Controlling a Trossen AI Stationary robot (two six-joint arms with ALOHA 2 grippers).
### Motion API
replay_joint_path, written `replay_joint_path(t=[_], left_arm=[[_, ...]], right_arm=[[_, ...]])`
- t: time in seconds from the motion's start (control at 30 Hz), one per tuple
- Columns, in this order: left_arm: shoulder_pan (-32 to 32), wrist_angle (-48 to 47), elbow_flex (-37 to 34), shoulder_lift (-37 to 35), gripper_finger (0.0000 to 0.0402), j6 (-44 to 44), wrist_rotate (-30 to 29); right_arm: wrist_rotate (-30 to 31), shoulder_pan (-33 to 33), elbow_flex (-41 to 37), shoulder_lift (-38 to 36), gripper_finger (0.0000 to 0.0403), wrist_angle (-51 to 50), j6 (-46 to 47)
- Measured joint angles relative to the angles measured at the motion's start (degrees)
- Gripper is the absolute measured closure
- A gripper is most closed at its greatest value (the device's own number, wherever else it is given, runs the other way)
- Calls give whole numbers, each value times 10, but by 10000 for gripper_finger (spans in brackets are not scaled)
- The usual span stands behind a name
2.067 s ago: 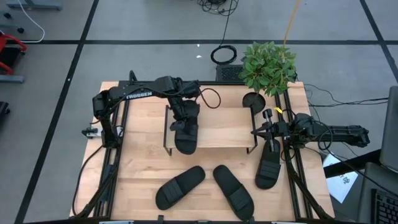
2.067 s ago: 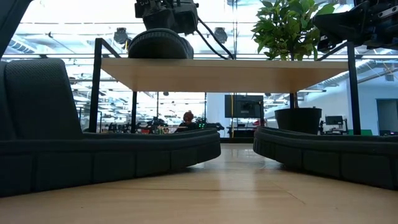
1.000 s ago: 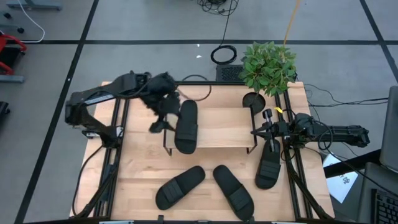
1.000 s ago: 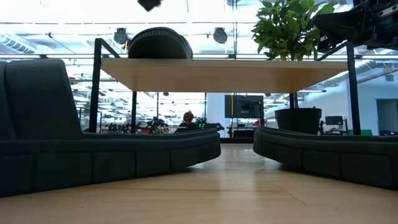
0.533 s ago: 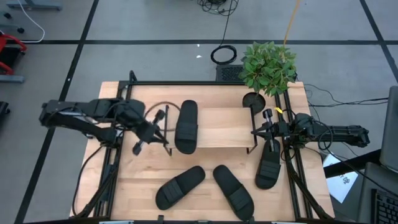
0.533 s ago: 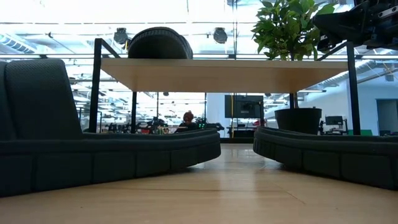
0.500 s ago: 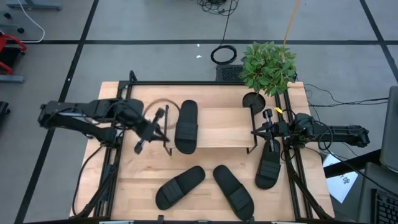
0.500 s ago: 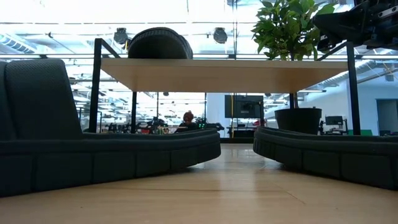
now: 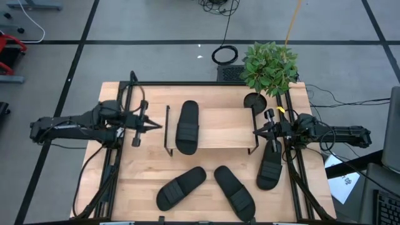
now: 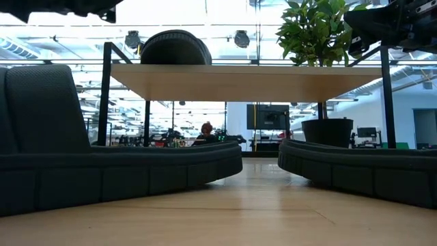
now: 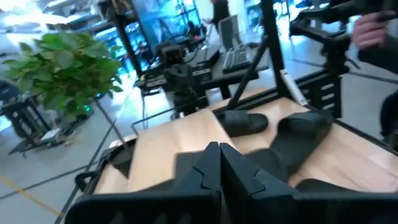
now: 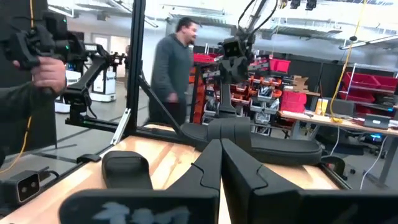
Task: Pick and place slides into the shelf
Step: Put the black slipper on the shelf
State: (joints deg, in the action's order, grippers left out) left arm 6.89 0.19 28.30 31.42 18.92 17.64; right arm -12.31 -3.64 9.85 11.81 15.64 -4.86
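One slide shelved, three on the worktop, and I'm weighing which arm is nearer the next one.

My left gripper [image 9: 142,125] is hanging clenched and empty over the worktop [image 9: 140,169] just left of the shelf [image 9: 219,128], pointing toward it. On the shelf's left half one slide [image 9: 187,127] is lying, long axis front to back. In front of the shelf the left floor slide [image 9: 180,187] is lying on a diagonal, heel toward the shelf, below and right of my left gripper, so I judge that arm the nearer for it. Beside it the middle slide [image 9: 234,192] is slanting the other way. The right slide [image 9: 270,164] is sitting just under my right gripper [image 9: 267,130], fingers pressed together, holding nothing, at the shelf's right end.
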Motion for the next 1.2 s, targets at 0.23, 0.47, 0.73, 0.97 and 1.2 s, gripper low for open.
replay_joint_path(t=[0.23,0.47,0.73,0.97,1.2], left_arm=[[-39,296,-144,-34,401,-64,-10],[-60,349,-226,-34,401,-69,-27],[-67,366,-256,-38,401,-70,-29],[-67,325,-258,-38,401,-71,-29],[-67,313,-258,-38,399,-68,-28]], right_arm=[[0,0,0,0,403,15,-19],[-56,0,0,0,403,13,-19],[-59,0,0,-7,403,12,18],[-24,0,120,-30,403,-233,60],[8,0,287,7,402,-457,131]])
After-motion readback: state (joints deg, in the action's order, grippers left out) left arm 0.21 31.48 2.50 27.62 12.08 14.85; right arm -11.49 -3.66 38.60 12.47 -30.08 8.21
